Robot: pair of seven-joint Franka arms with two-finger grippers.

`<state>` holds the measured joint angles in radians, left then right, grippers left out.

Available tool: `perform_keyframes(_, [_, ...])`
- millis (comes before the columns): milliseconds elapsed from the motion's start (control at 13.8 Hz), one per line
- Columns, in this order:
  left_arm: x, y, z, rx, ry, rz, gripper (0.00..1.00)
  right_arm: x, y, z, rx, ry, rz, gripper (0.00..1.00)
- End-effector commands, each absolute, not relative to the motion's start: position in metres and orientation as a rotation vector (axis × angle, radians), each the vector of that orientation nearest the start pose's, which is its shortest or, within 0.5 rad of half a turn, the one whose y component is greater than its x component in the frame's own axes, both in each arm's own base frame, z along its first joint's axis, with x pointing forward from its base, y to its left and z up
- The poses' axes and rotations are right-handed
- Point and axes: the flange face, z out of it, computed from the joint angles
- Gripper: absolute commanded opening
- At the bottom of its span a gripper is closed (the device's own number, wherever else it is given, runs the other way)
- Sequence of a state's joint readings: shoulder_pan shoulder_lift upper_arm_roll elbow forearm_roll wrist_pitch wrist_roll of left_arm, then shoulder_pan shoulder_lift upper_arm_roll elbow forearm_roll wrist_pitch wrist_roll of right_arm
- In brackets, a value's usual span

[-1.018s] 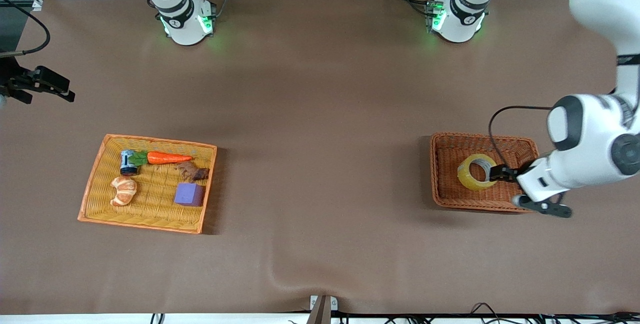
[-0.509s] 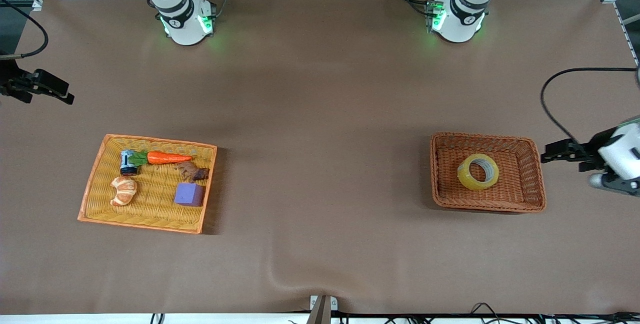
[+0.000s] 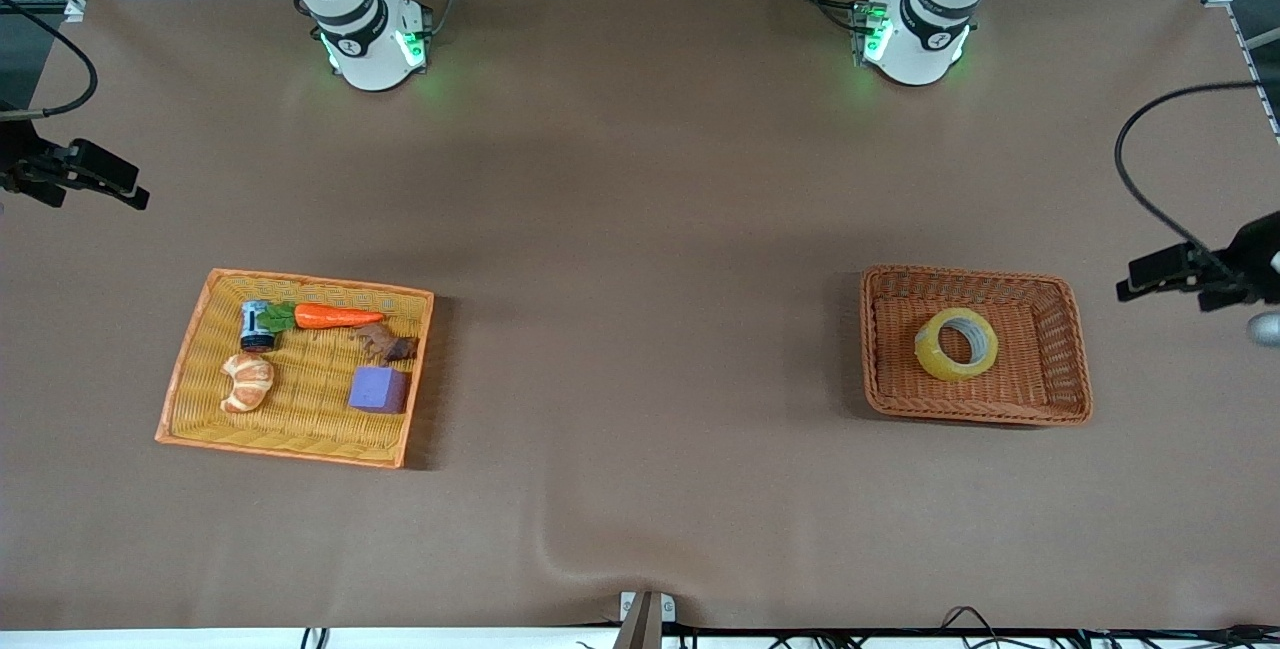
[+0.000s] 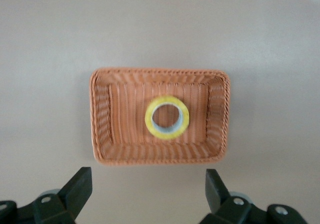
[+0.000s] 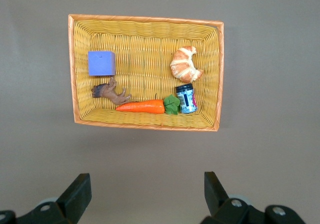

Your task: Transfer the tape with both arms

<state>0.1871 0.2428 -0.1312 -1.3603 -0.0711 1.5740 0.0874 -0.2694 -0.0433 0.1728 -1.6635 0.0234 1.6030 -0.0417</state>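
Even overhead light, soft shadows, left wrist view slightly blurry.

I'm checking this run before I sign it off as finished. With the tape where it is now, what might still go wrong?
The tape lies flat in the brown basket. The left gripper, open, is off past the basket's rim; the right gripper, open, waits at the right arm's end.

1. A return sweep by the left gripper might clip the basket's wall.
2. Regrasping a flat roll between those walls could be awkward.

tape (image 3: 956,344) open from above — brown basket (image 3: 1062,349) walls around it
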Motion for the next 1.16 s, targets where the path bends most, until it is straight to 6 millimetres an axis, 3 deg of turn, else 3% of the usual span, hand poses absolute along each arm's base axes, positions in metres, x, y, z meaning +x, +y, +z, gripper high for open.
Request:
perform_keyframes(0, [0.599,0.032,0.611,-3.245,-0.088,0.072,1.0,0.544,-0.05,0.613,-3.131,0.118,0.015,1.0])
perform_keyframes(218, [0.583,0.017,0.635,-3.24,-0.062,0.018,1.0,0.544,-0.051,0.615,-3.129,0.128,0.012,1.0])
perform_keyframes(364, [0.563,-0.005,0.639,-3.231,-0.022,0.064,1.0,0.544,-0.052,0.616,-3.129,0.133,0.007,1.0])
perform_keyframes(509, [0.55,-0.014,0.642,-3.224,-0.024,0.072,1.0,0.544,-0.05,0.616,-3.129,0.128,0.007,1.0])
perform_keyframes(655, [0.539,-0.018,0.638,-3.221,-0.018,0.092,1.0,0.544,-0.051,0.616,-3.129,0.13,0.007,1.0])
perform_keyframes(873, [0.539,-0.01,0.627,-3.221,-0.035,0.118,1.0,0.544,-0.052,0.616,-3.129,0.13,0.005,1.0])
perform_keyframes(1091, [0.528,-0.015,0.633,-3.221,-0.012,0.106,1.0,0.544,-0.051,0.616,-3.129,0.128,0.002,1.0])
